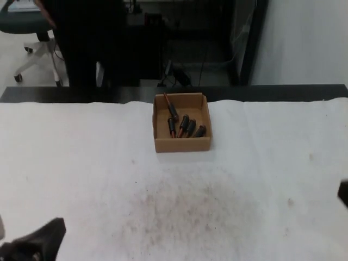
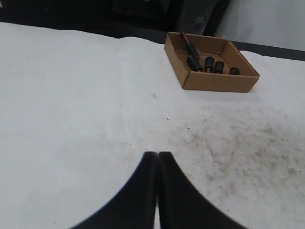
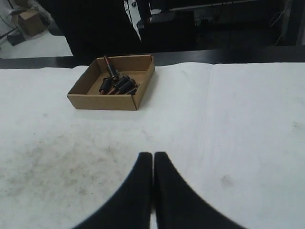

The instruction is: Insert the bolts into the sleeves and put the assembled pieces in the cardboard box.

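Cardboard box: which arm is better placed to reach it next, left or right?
Right, narrowly. The left gripper and right gripper are both shut and empty, the cardboard box roughly midway ahead. In the high view the right arm sits farther forward than the left arm.

One obstacle stands on the white cloth-covered bench (image 1: 81, 163): a low, open-topped brown cardboard box (image 1: 182, 145), set toward the far middle, with broad stretches of cloth in front of it and on both sides. Its four walls bar entry from the side, so access is from above. Inside, dark cylindrical assembled pieces (image 1: 185, 126) crowd the near half, leaving bare floor at the far right corner.
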`<action>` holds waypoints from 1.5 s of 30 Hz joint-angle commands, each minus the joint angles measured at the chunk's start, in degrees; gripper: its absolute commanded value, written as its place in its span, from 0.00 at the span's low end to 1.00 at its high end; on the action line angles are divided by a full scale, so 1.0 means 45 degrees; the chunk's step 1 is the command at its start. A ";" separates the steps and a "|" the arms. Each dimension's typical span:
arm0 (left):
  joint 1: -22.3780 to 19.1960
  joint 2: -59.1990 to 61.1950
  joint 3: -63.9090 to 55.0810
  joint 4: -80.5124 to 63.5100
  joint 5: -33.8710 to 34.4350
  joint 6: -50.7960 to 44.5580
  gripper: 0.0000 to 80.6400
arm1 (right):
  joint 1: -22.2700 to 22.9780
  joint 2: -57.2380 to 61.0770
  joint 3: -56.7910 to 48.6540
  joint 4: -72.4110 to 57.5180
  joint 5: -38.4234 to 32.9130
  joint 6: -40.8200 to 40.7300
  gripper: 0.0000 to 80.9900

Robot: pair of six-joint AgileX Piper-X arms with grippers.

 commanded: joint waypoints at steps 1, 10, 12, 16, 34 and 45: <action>-0.0013 -0.0098 0.0718 -0.0924 -0.0113 -0.0065 0.00 | -0.0071 -0.2786 0.1916 -0.0110 -0.0160 0.0306 0.01; -0.0013 -0.0098 0.1077 -0.0929 0.0036 -0.0117 0.00 | -0.0074 -0.3160 0.2095 -0.0412 0.1253 0.0891 0.01; -0.0013 -0.0098 0.1077 -0.0929 0.0036 -0.0118 0.00 | -0.0074 -0.3160 0.2095 -0.0384 0.1285 0.1070 0.01; -0.0013 -0.0098 0.1077 -0.0874 -0.0896 0.0026 0.00 | -0.0074 -0.3160 0.2554 -0.0183 0.1295 0.0327 0.01; -0.0013 -0.0070 0.1077 0.1083 -0.4065 0.0372 0.00 | -0.0074 -0.3137 0.4213 0.0549 0.1387 0.2228 0.01; -0.0013 -0.0070 0.1077 0.1083 -0.2890 -0.0408 0.00 | -0.0074 -0.3137 0.4213 0.0549 0.1387 0.2312 0.01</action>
